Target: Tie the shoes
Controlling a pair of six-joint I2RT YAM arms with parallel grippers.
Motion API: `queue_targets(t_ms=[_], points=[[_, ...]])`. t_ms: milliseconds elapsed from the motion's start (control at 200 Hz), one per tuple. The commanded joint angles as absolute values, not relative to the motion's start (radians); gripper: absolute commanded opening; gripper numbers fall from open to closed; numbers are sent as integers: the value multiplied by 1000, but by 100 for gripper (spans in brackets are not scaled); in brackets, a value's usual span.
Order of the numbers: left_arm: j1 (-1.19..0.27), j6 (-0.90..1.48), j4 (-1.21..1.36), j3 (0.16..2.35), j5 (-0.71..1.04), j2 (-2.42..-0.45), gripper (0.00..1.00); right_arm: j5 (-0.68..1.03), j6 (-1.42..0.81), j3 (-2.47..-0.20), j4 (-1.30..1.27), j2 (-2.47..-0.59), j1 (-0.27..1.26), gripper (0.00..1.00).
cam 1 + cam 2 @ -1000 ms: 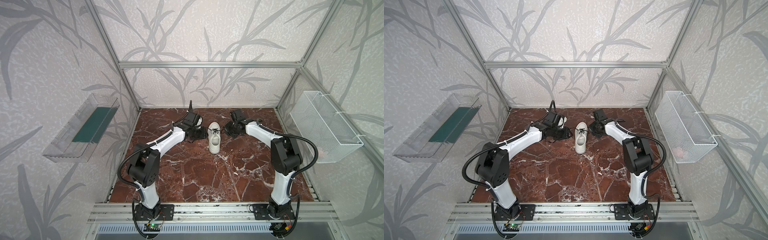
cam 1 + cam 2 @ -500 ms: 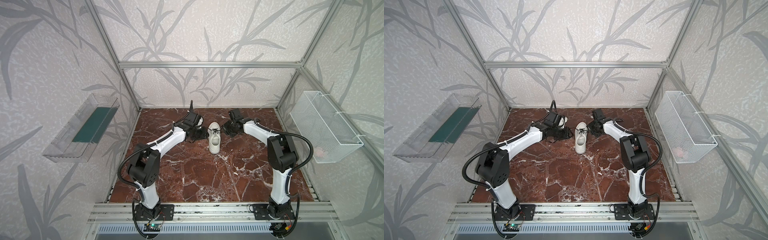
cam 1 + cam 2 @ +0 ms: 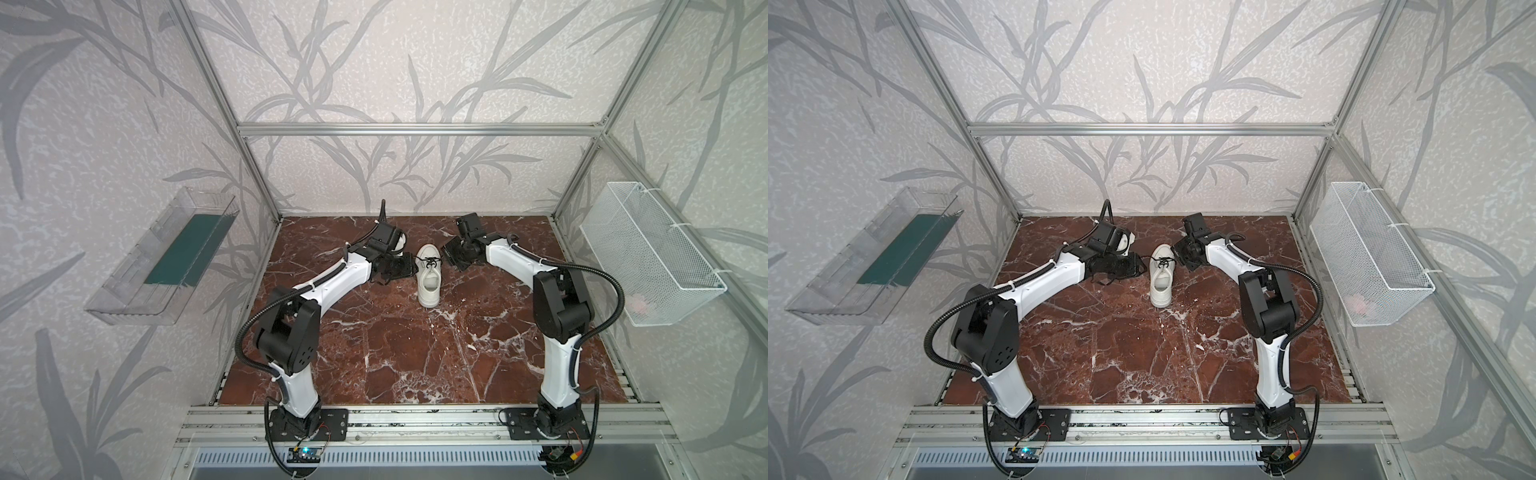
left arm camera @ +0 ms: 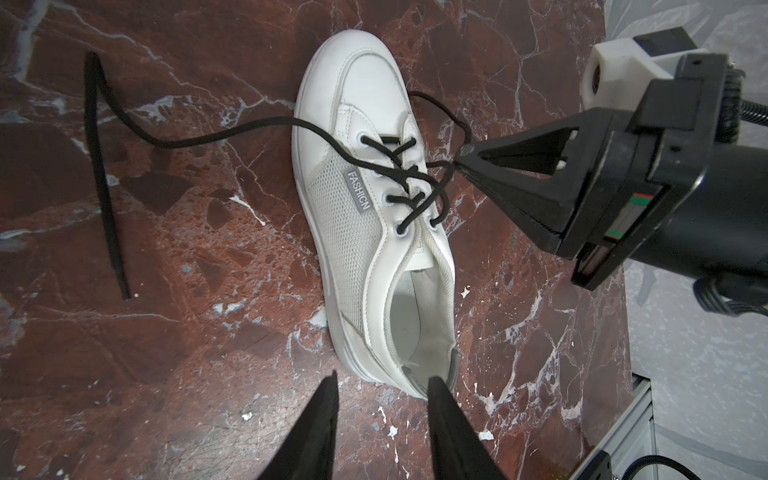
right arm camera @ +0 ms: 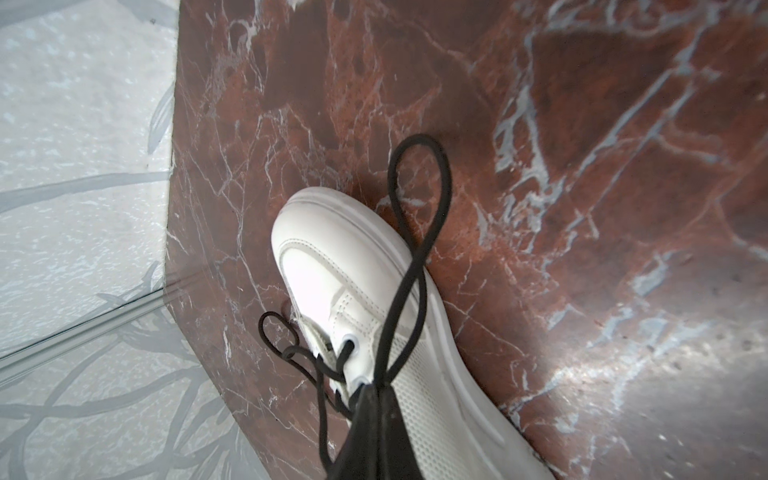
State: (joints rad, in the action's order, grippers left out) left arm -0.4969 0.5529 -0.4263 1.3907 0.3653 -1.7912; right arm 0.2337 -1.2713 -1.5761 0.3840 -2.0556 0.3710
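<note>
I see my right gripper pinching a loop of the black lace over the white shoe, while my left gripper waits empty, fingers parted.

Even, bright light; glare on marble; wrist views blur near edges.

Only legible txt: "FASHICN" on grey tab of sneaker side.
</note>
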Motion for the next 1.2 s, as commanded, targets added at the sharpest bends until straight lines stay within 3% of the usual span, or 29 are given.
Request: queue_targets(t_ms=[0,1195], points=[[-504,561,-433,1423,358,-1808,39,287,-1264,-1601,371,-2090,367,0],[-532,574,-434,1490,374,-1869,39,591,-1190,-1546,127,-2130,308,0]])
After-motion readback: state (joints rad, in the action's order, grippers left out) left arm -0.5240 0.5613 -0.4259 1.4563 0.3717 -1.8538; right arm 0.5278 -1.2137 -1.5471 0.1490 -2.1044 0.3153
